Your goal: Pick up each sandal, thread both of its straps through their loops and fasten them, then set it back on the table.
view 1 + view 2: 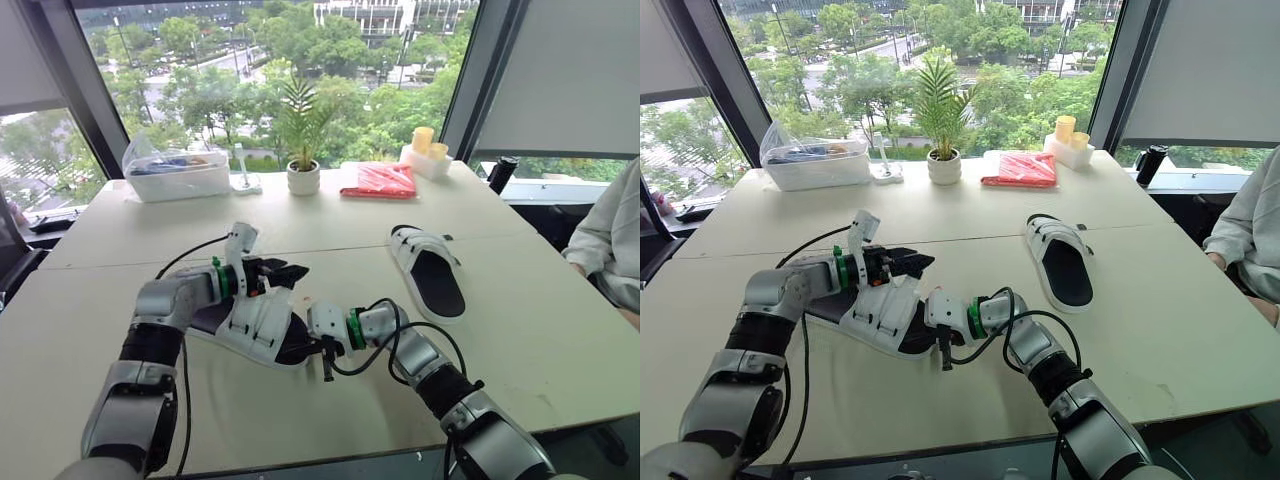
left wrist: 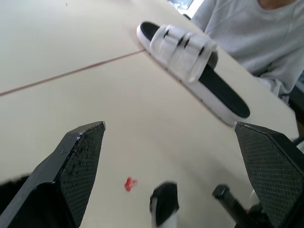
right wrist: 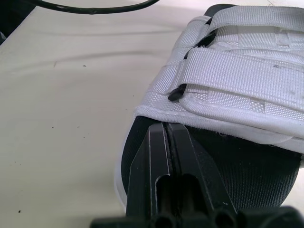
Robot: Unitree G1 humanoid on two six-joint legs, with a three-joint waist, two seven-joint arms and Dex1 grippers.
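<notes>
Sandal (image 1: 262, 328) lies just beside the open left hand (image 1: 288, 270); the right hand (image 3: 167, 128), closed, touches its sole edge. Straps (image 3: 237, 71) appear fastened; lowering the left hand onto them likely next.

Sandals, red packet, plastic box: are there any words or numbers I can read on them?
None can be read.
Near sandal: plain white straps, no brand showing.
Far sandal: the same.
Red packet and clear plastic box: any print is too small to read.
</notes>
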